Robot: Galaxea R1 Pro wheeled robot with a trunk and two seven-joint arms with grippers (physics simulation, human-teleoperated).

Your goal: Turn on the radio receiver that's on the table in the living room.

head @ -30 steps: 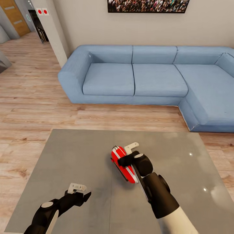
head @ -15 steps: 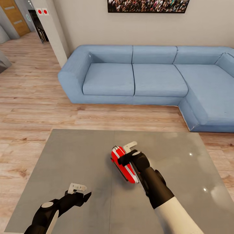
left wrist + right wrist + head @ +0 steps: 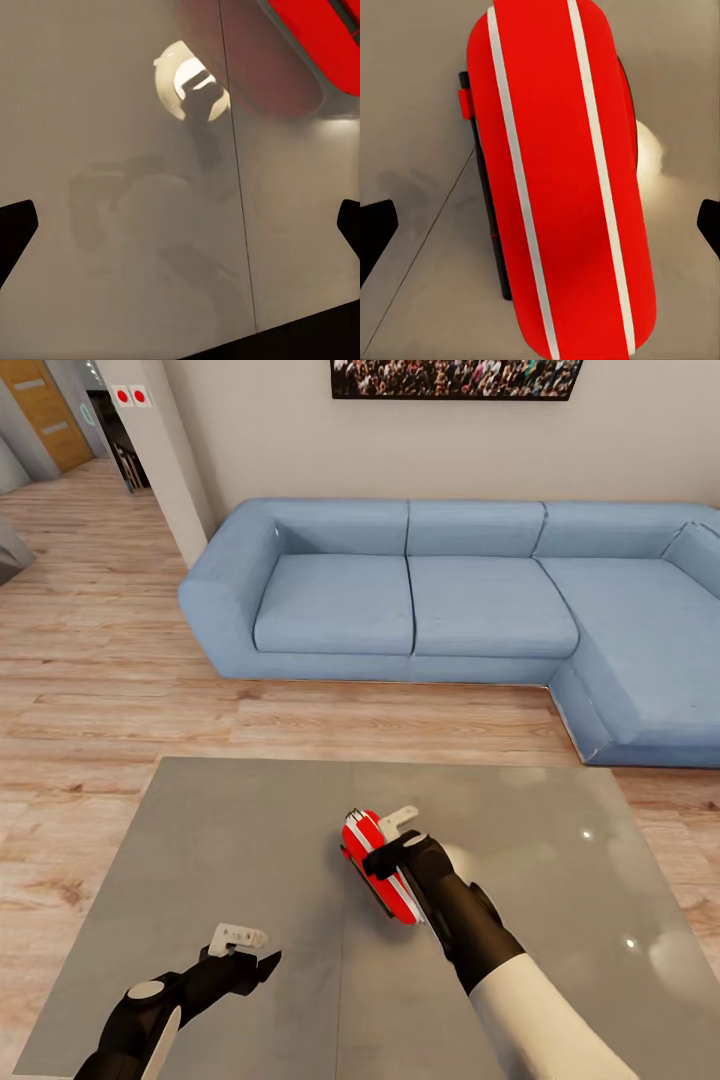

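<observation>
The red radio receiver [image 3: 378, 868] with white stripes lies near the middle of the glossy grey table [image 3: 230, 840]. My right gripper [image 3: 388, 839] hovers directly over the radio's middle, open, two dark fingers spread across its width. In the right wrist view the radio [image 3: 559, 180] sits between the dark fingertips [image 3: 375, 232], with a small red tab on its black side edge. My left gripper [image 3: 252, 950] is open above the table's near left part, well apart from the radio. A corner of the radio [image 3: 322, 41] shows in the left wrist view.
A light blue L-shaped sofa [image 3: 450, 600] stands beyond the table, its right arm reaching toward the table's far right corner. Light wood floor [image 3: 100, 690] lies between them. A framed crowd photo [image 3: 455, 378] hangs on the beige wall. A white pillar [image 3: 165, 460] stands at the back left.
My right arm has shifted slightly left and closer over the radio, its forearm swinging in toward the table's near side. The left arm and the radio have not moved.
</observation>
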